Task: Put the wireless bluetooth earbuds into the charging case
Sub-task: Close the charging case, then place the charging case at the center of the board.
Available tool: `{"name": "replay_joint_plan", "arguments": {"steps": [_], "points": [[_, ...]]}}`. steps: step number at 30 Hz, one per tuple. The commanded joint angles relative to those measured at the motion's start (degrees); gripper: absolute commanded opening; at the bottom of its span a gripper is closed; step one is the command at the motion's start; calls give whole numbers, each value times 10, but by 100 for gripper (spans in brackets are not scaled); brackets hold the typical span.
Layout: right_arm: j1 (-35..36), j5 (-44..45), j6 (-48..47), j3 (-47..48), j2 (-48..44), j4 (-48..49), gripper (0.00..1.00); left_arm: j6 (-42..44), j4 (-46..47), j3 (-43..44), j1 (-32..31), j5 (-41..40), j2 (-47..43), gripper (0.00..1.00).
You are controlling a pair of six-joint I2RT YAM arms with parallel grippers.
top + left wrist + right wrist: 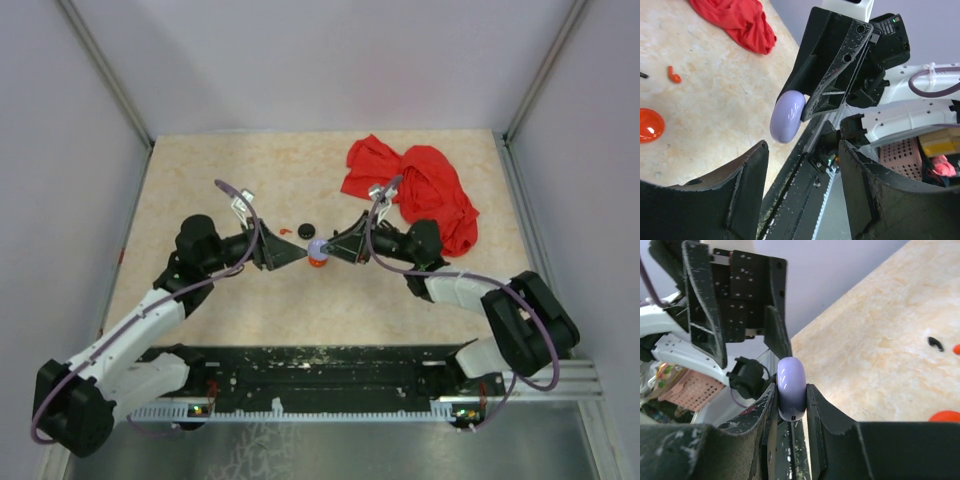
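Right gripper (pixel 790 392) sits closest in its own wrist view. Its two pads are clamped on the flat faces of a lavender disc (pixel 791 375), which it holds level and clear of the table (pixel 200 180). Facing that disc from the other side, the left gripper (pixel 802 150) has its jaws spread with nothing between them. It is near the disc but not touching it.

The lavender disc is a charging case, and the task's other things lie on the table. From above, another charging case (pixel 306 228) rests on the table just beyond the lavender disc, on the side away from the arm bases, and neither gripper touches it. One earbud (pixel 674 75) shows as a tiny orange piece loose on the table, near the lavender disc and a little to its left. I cannot pick out the second one with any certainty.

A red disc (pixel 317 264) appears just beside the lavender disc, and a red cloth (pixel 415 185) lies well apart from it, beyond and to the right.

By my reading the task is under way — the lavender case is in hand and no lavender earbud lies on the table. Earbuds of other colours are still loose on the table, and the right gripper is occupied with the lavender case.
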Motion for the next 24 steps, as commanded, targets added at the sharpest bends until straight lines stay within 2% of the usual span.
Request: {"name": "replay_joint_plan", "arguments": {"steps": [1, 8, 13, 16, 21, 24], "points": [[-28, 28, -22, -8, -38, -34, 0, 61, -89, 35, 13, -50, -27, 65], [-111, 93, -53, -24, -79, -182, 0, 170, -284, 112, 25, -187, -49, 72], [-175, 143, -65, -16, -82, -272, 0, 237, -372, 157, 26, -274, -57, 82], [-201, 172, -62, -11, -65, -287, 0, 270, -394, 170, 27, -310, -63, 87], [-206, 234, -67, 25, -6, -319, 0, 297, -388, 150, 26, -335, -70, 97], [-211, 265, -63, 49, 33, -334, 0, 306, -387, 138, 26, -349, -73, 99]]}}
